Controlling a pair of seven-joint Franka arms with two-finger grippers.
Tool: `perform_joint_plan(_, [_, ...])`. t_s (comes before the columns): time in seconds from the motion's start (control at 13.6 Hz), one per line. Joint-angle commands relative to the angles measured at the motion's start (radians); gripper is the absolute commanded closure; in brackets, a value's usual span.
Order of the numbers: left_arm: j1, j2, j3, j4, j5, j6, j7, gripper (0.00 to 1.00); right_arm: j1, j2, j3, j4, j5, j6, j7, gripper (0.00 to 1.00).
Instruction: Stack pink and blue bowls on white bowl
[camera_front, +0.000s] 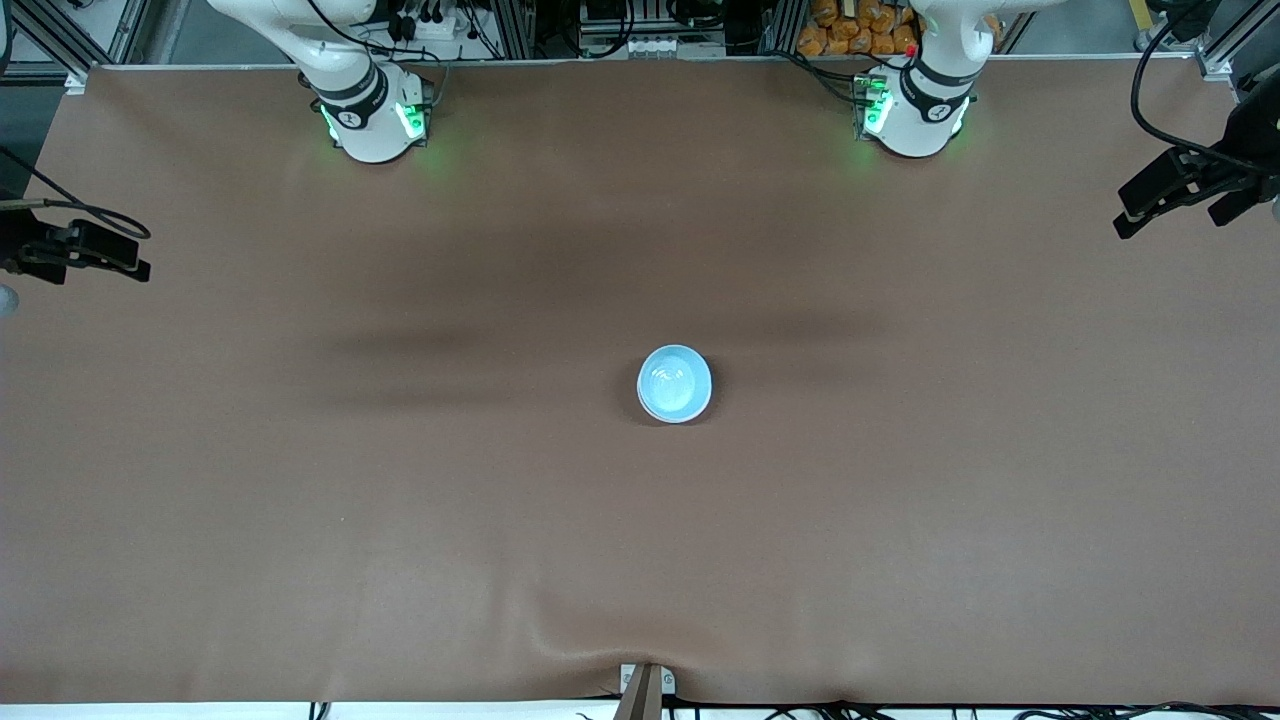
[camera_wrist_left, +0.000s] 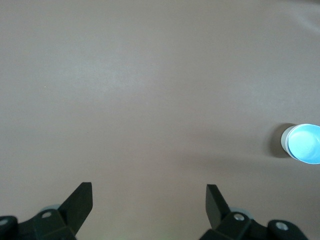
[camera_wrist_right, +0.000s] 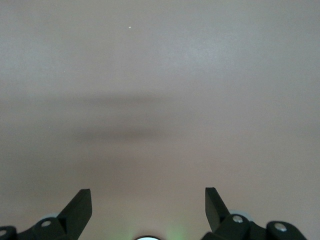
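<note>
The blue bowl was seen topmost on a white rim, so both spread, empty grippers, left gripper and right gripper, were best kept clear at the table ends.

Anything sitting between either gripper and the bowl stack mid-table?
Nothing visible. The blue bowl tops a stack mid-table, a whitish rim showing under it; no pink bowl can be made out. Only bare brown table lies around it. The left gripper and right gripper hang open over the table's ends, holding nothing.
</note>
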Motion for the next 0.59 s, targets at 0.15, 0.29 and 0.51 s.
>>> perform_joint_plan(0.15, [0.003,-0.009,0.003,0.021,0.017,-0.011,0.009,0.0,0.026,-0.006,0.0,0.036,-0.021,-0.055,0.004,0.0])
perform_joint_plan(0.29, [0.005,-0.011,0.009,0.021,0.017,-0.017,0.009,0.0,0.032,-0.006,-0.003,0.036,-0.019,-0.069,0.005,0.0])
perform_joint_plan(0.51, [0.003,-0.003,0.005,0.03,0.018,-0.017,0.009,0.0,0.038,-0.013,-0.001,0.036,-0.019,-0.069,0.024,0.0])
